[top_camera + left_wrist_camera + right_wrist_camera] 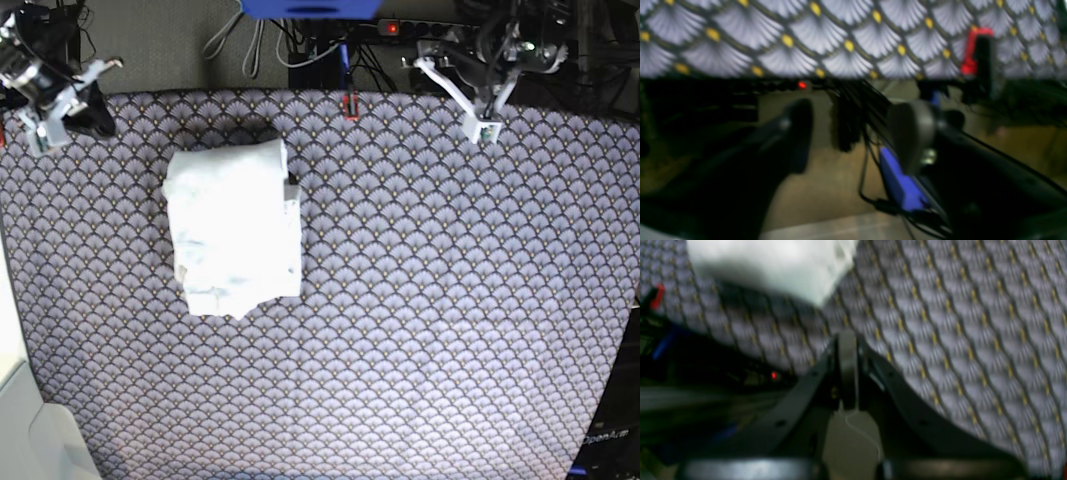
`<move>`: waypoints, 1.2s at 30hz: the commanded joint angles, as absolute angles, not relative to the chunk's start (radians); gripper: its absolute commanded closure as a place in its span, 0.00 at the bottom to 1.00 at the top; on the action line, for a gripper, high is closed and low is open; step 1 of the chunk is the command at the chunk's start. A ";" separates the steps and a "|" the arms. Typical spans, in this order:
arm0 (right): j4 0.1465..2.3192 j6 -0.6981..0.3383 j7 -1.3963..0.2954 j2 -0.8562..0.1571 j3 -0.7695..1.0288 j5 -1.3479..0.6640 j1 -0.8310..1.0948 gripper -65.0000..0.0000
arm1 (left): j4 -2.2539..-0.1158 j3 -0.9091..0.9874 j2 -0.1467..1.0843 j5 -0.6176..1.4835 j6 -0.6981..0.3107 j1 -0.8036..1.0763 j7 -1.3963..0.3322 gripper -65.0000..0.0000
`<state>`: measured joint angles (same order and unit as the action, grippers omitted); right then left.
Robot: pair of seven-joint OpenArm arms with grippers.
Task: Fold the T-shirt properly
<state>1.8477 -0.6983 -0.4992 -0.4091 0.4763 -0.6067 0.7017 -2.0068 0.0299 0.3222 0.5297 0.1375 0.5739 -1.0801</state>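
1. T-shirt (234, 227): a white bundle, folded into a compact upright rectangle, lying on the purple-grey scallop-patterned cloth (420, 300) that covers the counter, towards the left of the base view and nearer the far edge.
2. One bottom corner looks slightly ragged, with a small flap poking out. The top edge is rolled over. By my judgement the fold looks close to finished.
3. Right hand (847, 350): raised off the cloth at the far left corner of the base view, apart from the shirt, its fingers pressed together and holding nothing.
4. Left hand (853, 133): raised by the far right edge, well apart from the shirt. Its two fingers stand partly apart with nothing between them.
5. A small red clip (351, 104) sits at the far edge of the cloth.
6. Risk, as I judge it: thin, soft cloth may spring open, so the loose corner could unfold. A hand sweeping low past the bundle could drag it out of shape.
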 commanded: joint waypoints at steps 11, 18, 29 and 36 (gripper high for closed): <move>1.685 -0.698 -0.475 -0.271 0.591 -0.317 0.832 1.00 | -1.998 0.028 0.367 0.522 0.133 0.704 -1.066 0.78; 1.208 -0.698 -0.245 -0.268 0.492 -0.134 0.710 1.00 | -1.759 0.019 0.358 0.407 0.131 0.740 -0.903 0.79; 0.229 -0.698 0.415 -0.389 0.371 0.142 0.364 1.00 | -1.171 -0.142 0.294 0.280 0.131 0.630 -0.524 1.00; 0.085 -0.440 0.486 -0.364 0.246 0.263 0.234 1.00 | -0.625 -0.147 0.177 0.311 0.131 0.372 -0.328 0.99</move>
